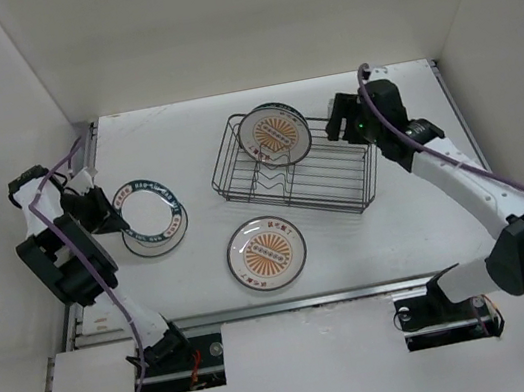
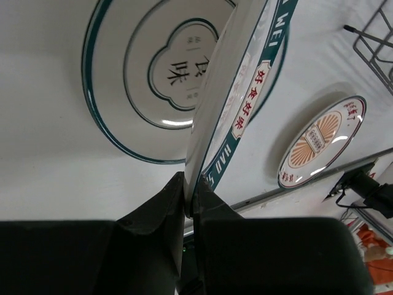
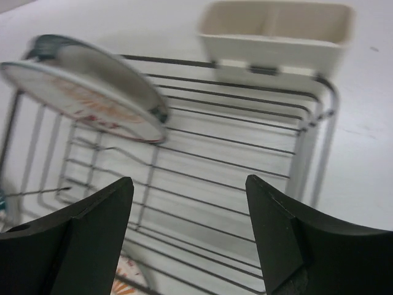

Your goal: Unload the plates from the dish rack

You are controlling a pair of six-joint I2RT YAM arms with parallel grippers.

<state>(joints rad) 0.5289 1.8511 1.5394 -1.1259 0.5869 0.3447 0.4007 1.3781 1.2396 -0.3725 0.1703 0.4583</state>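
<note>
**Left placing teal plate; right set for the racked one**

Left gripper (image 2: 191, 192) is clamped on the rim of a teal plate (image 2: 249, 98), tilted over a second teal plate (image 2: 153, 74) lying flat on the table (image 1: 173, 151). Right gripper (image 3: 187, 184) is wide open and empty, over the rack (image 1: 323, 170), facing the orange plate (image 3: 86, 98) standing in it.

Likely next: left lowers and lets go, right closes on that rim.
</note>
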